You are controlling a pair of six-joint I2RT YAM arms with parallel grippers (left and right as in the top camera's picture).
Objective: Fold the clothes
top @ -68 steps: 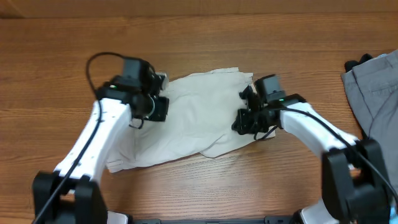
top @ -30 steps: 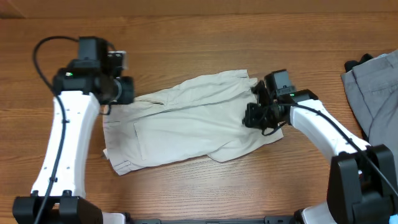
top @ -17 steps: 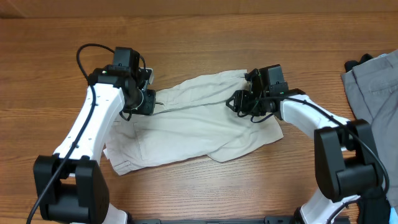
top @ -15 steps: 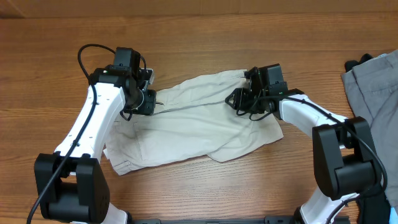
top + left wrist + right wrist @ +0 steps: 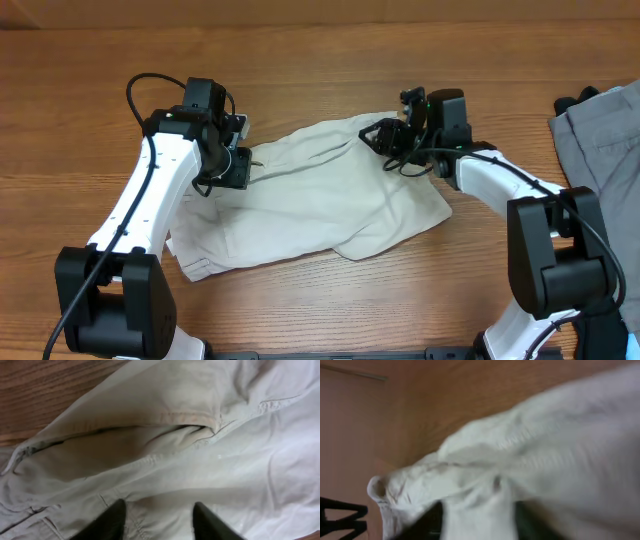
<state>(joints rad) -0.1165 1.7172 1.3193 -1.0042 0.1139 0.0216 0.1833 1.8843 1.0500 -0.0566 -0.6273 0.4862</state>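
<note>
Shorts (image 5: 320, 205): we count one pair, cream, lying mostly flat in the middle of the table (image 5: 320, 60). The long axis runs from near-left to far-right, and there's a rumpled fold along the far edge. They sit between the two arms, with a gripper at each end.

Left gripper (image 5: 238, 168): we see it over the left end of the shorts, by the far edge. In the wrist view it (image 5: 159, 521) hangs right above the fabric, just short of a stitched opening. The jaws are clearly apart, the cloth runs under the gap, and nothing is pinched.

Right gripper (image 5: 388, 137): we see it at the far-right corner of the shorts. The wrist view (image 5: 477, 521) is blurred, but the jaws are parted with a bunched fold of fabric between and ahead of them. We can't tell whether the pads touch it, and we see no clamp on it.

Counts:
- shorts: one
- arms and grippers: two
- grey garment (image 5: 600, 150): one, at the right edge, cut off by the frame, well apart from the shorts
- black item (image 5: 568, 101): one, just beside the grey garment's far corner, too small to identify
</note>
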